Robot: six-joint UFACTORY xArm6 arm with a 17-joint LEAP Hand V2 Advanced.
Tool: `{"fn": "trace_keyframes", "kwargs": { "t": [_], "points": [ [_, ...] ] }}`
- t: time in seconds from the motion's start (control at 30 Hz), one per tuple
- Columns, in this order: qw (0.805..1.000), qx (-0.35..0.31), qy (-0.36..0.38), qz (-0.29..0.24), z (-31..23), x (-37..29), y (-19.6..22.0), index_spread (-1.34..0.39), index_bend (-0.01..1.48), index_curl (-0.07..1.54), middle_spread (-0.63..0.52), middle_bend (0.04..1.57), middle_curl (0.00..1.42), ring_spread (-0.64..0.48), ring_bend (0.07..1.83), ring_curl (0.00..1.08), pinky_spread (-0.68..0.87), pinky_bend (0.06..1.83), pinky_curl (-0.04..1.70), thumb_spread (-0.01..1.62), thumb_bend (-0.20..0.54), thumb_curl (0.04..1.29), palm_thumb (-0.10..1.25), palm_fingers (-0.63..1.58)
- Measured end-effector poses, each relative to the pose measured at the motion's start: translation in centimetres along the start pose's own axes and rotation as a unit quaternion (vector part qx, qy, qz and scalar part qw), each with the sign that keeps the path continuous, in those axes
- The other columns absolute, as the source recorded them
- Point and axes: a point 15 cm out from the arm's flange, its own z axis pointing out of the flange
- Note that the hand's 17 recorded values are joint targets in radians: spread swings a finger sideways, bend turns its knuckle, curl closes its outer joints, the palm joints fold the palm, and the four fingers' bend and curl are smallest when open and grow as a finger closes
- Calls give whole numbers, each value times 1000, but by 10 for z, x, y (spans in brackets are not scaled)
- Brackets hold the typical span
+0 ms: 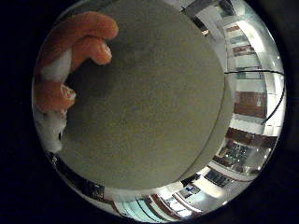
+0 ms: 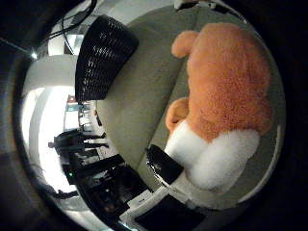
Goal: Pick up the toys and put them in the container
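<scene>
An orange and white plush toy [image 2: 226, 91] fills much of the thumb side view, close under my palm, over the grey-green round table [image 1: 149, 107]. Its orange limbs [image 1: 77, 39] and white fur also show at the edge of the little finger side view. A black and white part of my right hand [image 2: 162, 166] lies against the toy's white fur. A black woven basket [image 2: 103, 50] stands on the same table, some way from the toy. How the hand stands around the toy is hidden.
The table's rounded edge [image 1: 219, 135] drops off to a room with shelves and furniture [image 1: 247, 102] beyond. Dark equipment [image 2: 91, 159] stands on the floor past the table's edge on the basket's side.
</scene>
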Motion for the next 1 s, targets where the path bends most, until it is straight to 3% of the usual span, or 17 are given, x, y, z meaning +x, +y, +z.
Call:
{"fn": "trace_keyframes", "kwargs": {
  "t": [0.3,0.43,0.6,0.67,0.77,0.83,1.0],
  "points": [
    [999,-39,-6,0,18,-9,14,-388,179,308,4,197,305,150,283,262,356,537,103,1050,-26,280,417,147],
    [998,-68,-7,1,22,-9,22,-365,172,301,-11,200,310,136,331,268,372,578,96,1048,-25,280,409,253],
    [996,-90,3,-1,25,-5,33,-322,193,327,-77,270,335,43,416,266,302,585,39,1048,-25,282,408,550],
    [996,-90,3,-1,25,-5,33,-336,186,331,-134,356,368,-70,579,301,146,676,3,1047,-20,287,432,867],
    [996,-89,3,0,25,-3,34,-370,213,372,-178,456,425,-174,726,369,-73,840,11,1063,-6,301,499,1140],
    [996,-89,4,0,25,-3,33,-401,325,449,-200,581,496,-219,820,424,-213,1002,60,1077,-9,318,569,1222],
    [996,-84,7,2,24,0,32,-414,626,637,-205,880,644,-237,1052,538,-278,1285,210,1089,1,367,735,1271]
  ]
}}
